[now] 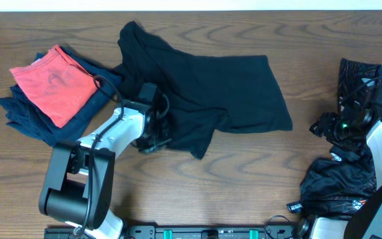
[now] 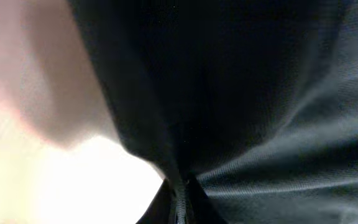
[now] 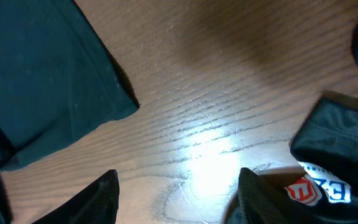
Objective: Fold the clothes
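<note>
A wood-grained counter (image 1: 257,172) is seen, with a black shirt (image 1: 231,93) spread across its middle and bunched at its near left corner. At the left end a navy garment (image 1: 25,116) is laid on the wood, and a red one (image 1: 52,83) is stacked upon it. At the right edge a black garment (image 1: 357,73) with faint lines is laid, and a crumpled black heap (image 1: 337,186) nearer the front.

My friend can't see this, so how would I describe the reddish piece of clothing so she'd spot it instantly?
Seen from above, go to the left end of the wooden table, where a stack of dark blue cloth lies. The red garment sits on top of that stack. It is the only bright piece; the black shirt beside it and the rest are dark.
</note>
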Motion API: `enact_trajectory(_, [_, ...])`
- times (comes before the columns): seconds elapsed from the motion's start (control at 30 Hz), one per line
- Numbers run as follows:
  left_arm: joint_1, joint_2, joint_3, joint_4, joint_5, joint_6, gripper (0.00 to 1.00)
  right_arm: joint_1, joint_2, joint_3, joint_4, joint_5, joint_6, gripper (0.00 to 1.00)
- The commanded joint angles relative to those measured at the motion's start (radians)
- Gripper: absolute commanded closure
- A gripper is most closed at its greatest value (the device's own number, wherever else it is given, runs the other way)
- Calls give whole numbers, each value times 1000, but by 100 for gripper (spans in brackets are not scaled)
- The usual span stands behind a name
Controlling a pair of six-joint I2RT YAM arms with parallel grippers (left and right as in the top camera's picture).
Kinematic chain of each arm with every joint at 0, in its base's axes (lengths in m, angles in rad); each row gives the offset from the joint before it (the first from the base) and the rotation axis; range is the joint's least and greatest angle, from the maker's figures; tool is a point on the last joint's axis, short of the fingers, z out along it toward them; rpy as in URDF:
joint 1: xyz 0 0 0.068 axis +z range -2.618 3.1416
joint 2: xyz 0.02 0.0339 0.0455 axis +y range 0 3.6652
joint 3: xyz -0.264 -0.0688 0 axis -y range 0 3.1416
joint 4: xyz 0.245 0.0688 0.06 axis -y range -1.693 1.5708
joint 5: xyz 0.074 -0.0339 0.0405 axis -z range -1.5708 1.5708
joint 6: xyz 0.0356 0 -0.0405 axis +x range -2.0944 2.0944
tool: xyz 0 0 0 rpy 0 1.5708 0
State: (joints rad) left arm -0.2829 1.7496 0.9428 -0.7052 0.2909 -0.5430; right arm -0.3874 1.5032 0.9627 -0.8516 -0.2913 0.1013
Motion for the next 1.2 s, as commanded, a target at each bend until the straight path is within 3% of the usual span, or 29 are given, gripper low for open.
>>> enact_trajectory(0.0, [26, -55, -21, -131, -40, 92, 94, 10, -6, 4, -17, 3, -13, 40])
enact_trajectory(0.23, [68, -199, -21, -339, -191, 123, 94, 77, -5, -65, -18, -39, -13, 39])
enact_trajectory(0.63, [77, -236, -30, -366, -199, 124, 94, 203, 1, -290, 515, -39, 225, 32])
enact_trajectory(1.03, [77, -236, -31, -344, -199, 124, 94, 312, 159, -299, 791, 10, 359, 31])
enact_trajectory(1.1, [77, -236, -31, -344, -199, 124, 94, 314, 193, -299, 801, 13, 359, 41])
enact_trajectory(1.17, [77, -236, -30, -345, -199, 124, 94, 313, 211, -299, 793, 14, 358, 61])
